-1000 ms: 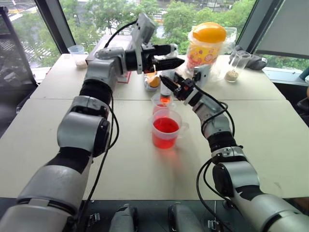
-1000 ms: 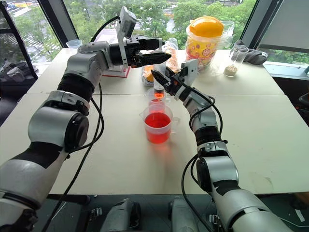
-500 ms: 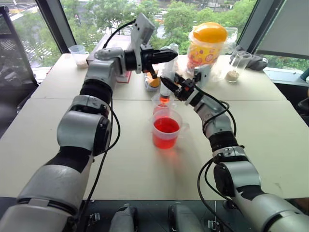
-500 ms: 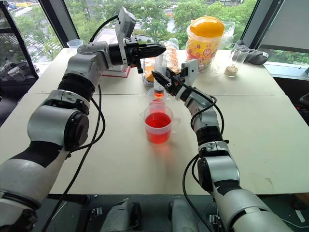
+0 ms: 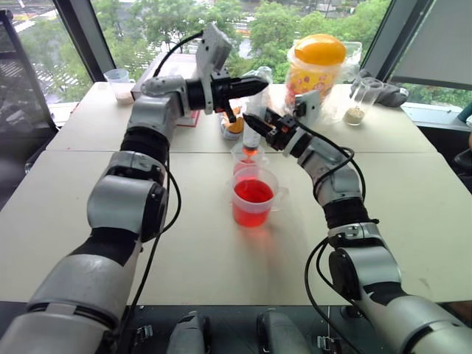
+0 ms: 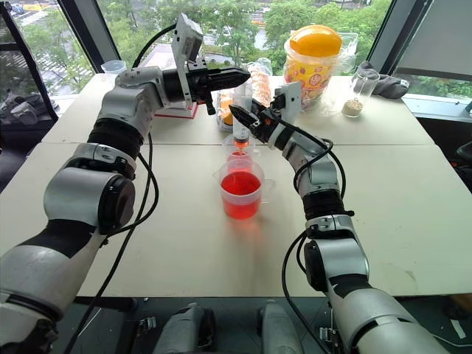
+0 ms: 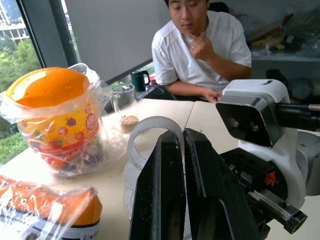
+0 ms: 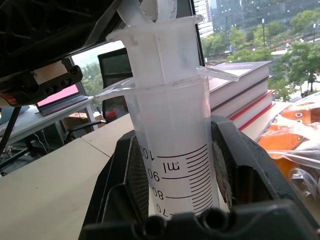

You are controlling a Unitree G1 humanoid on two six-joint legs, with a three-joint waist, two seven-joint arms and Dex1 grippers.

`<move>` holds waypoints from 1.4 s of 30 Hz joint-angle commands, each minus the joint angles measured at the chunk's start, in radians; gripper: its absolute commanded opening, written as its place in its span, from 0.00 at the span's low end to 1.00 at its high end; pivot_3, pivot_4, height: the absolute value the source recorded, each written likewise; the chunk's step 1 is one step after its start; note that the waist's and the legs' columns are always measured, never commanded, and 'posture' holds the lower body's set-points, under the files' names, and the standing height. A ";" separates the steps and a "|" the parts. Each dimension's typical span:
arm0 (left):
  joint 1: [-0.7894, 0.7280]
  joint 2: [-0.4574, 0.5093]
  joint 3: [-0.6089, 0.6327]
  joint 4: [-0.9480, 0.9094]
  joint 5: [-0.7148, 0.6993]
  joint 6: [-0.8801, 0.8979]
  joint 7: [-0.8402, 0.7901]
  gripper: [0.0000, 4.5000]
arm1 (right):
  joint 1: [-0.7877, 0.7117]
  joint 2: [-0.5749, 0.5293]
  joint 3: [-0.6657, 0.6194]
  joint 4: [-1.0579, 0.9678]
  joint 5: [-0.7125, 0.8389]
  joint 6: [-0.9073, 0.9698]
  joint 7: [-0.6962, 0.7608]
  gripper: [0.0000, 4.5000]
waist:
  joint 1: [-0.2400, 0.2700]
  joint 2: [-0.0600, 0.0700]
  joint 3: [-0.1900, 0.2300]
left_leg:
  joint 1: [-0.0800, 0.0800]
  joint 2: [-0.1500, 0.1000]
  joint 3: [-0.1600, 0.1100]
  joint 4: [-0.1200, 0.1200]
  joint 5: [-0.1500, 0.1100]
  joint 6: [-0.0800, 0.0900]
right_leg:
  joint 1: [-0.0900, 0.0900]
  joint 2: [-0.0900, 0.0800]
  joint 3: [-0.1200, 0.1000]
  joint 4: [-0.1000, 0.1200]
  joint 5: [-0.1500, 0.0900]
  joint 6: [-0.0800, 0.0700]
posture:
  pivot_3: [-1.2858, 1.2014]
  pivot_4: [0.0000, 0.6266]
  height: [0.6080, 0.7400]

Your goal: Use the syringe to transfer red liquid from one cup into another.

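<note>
From the left eye view we see the right gripper (image 5: pixel 253 122) clamped on the barrel of the syringe (image 5: pixel 253 136), which stands upright with its orange-red tip just above the smaller clear cup (image 5: pixel 246 160). That cup holds a little red liquid and sits directly behind, and touching or nearly touching, the larger clear cup (image 5: pixel 253 198), which is about half full of red liquid (image 5: pixel 253 192). Both stand on the pale table (image 5: pixel 88 184). The left gripper (image 5: pixel 254 86) points level across the top of the syringe, its fingers pressed together at the plunger's upper end. Farther back are a jar with an orange lid (image 5: pixel 317 66), a cup with pale powder (image 5: pixel 118 83) and a glass with grains at its bottom (image 5: pixel 360 101).

The right eye view shows the same layout: the syringe (image 6: pixel 240 118) upright over the smaller cup (image 6: pixel 238 158), with the larger cup (image 6: pixel 240 189) in front.

In the left wrist view our left fingers (image 7: pixel 160 190) sit closed around the plunger's pale ring (image 7: pixel 150 131); the white-and-black body of the right wrist's camera (image 7: pixel 257 117) is beside them. A person in a white shirt (image 7: pixel 202 47) sits beyond the table.

In the right wrist view the right fingers (image 8: pixel 237 165) grip the clear barrel (image 8: pixel 172 150) from both sides, its printed scale facing us and the pale plunger (image 8: pixel 155 20) rising out of it.
</note>
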 commanded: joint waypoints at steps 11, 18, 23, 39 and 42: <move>0.108 -0.015 -0.028 -0.076 0.012 0.079 -0.007 0.01 | -0.121 -0.008 -0.039 -0.167 0.062 0.026 -0.011 0.31 | 0.000 0.000 0.000 | 0.000 0.000 0.000 0.000 0.000 0.000 | 0.000 0.000 0.000 0.000 0.000 0.000 | 0.52 0.24 1.00; 0.095 0.019 0.012 -0.137 -0.028 0.114 0.017 0.07 | -0.076 0.001 -0.015 -0.155 0.042 0.029 0.000 0.31 | 0.000 0.000 0.000 | 0.000 0.000 0.000 0.000 0.000 0.000 | 0.000 0.000 0.000 0.000 0.000 0.000 | 0.52 0.24 1.00; 0.111 0.090 0.035 -0.237 -0.067 0.161 -0.002 0.55 | -0.034 0.009 0.003 -0.142 0.031 0.037 0.009 0.31 | -0.008 0.000 0.000 | 0.000 0.000 0.000 0.000 0.000 0.000 | 0.000 0.000 0.000 0.000 0.000 0.000 | 0.52 0.24 1.00; 0.475 0.298 0.049 -0.767 -0.208 0.393 -0.031 1.00 | -0.081 -0.016 -0.045 -0.155 0.042 0.144 -0.137 0.31 | -0.021 0.000 0.000 | 0.000 0.001 0.000 0.001 0.001 -0.001 | 0.000 -0.001 0.000 0.002 0.000 0.000 | 0.52 0.24 1.00; 0.512 0.299 0.044 -0.822 -0.227 0.425 -0.018 1.00 | -0.157 -0.038 -0.112 -0.184 0.088 0.285 -0.268 0.31 | -0.019 0.000 0.000 | 0.000 0.000 0.000 0.001 0.001 -0.001 | 0.000 -0.002 0.000 0.002 0.000 0.000 | 0.52 0.24 1.00</move>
